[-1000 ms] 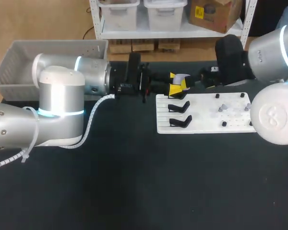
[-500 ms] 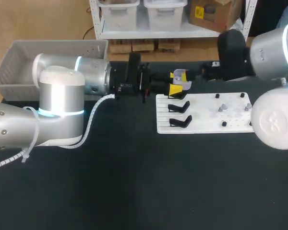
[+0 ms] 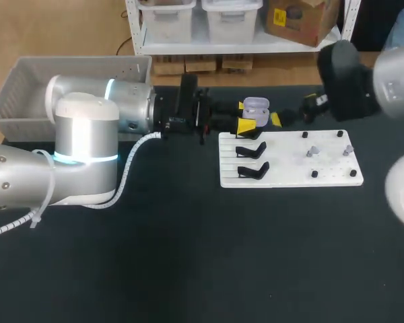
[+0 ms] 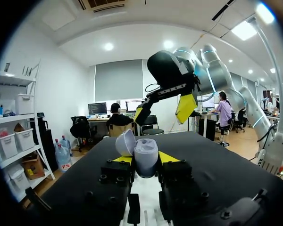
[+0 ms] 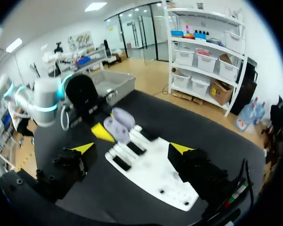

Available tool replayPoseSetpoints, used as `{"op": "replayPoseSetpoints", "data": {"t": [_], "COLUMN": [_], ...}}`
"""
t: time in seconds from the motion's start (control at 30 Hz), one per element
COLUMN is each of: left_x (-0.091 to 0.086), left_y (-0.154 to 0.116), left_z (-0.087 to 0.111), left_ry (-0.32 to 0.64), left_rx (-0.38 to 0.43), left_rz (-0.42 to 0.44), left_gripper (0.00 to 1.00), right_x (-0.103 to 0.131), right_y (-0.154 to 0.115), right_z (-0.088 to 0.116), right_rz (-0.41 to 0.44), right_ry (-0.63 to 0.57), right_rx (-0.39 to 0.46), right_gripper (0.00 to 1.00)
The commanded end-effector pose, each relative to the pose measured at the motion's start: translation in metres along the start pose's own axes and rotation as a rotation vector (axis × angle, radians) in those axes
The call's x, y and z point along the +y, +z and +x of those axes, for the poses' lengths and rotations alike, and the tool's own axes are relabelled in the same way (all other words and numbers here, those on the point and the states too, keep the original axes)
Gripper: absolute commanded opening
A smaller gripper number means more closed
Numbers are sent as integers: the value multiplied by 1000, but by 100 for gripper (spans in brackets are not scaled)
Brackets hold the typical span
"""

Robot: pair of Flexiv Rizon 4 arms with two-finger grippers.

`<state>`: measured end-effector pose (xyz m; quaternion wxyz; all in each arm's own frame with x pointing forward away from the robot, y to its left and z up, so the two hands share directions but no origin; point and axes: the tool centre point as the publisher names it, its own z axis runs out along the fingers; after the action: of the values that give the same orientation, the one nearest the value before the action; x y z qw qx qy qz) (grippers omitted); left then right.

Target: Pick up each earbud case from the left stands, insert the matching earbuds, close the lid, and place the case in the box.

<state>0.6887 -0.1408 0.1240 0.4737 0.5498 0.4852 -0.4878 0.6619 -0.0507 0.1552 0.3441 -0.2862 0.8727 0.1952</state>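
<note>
Earbud case (image 4: 145, 159): pale lilac-grey, lid open and tipped back, upright between the two yellow tips of the left end effector (image 3: 247, 122). Both fingers press on its sides, so the end effector is gripping the case. Case is held above the far left corner of the white board (image 3: 289, 168), off the tabletop (image 3: 188, 256).

Two black stands (image 3: 252, 150) sit on the left part of the board, one behind the other, just nearer the robot than the held case. Small pale pieces (image 3: 310, 152) sit on pegs on the board's right part; too small to say what they are.

Right end effector (image 5: 131, 148): fingers spread wide with nothing between them. It sits past the case, near it but not touching, over the board's far edge.

Grey bin (image 3: 27, 87) stands at the far left of the tabletop, well apart from the board, behind the left arm (image 3: 87, 134)
</note>
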Motion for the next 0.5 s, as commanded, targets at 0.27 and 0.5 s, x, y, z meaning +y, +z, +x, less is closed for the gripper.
{"op": "replayPoseSetpoints", "data": {"t": [0.27,0.5], "left_x": [1,1], "left_y": [0,0], "left_z": [0,0], "left_ry": [0,0], "left_rx": [0,0], "left_rz": [1,1], "left_gripper": [0,0], "right_x": [-42,-81], "right_y": [-49,-42], "right_z": [49,84], "right_rz": [437,437], "right_ry": [45,108], "right_rx": [288,456], "right_gripper": [100,100]}}
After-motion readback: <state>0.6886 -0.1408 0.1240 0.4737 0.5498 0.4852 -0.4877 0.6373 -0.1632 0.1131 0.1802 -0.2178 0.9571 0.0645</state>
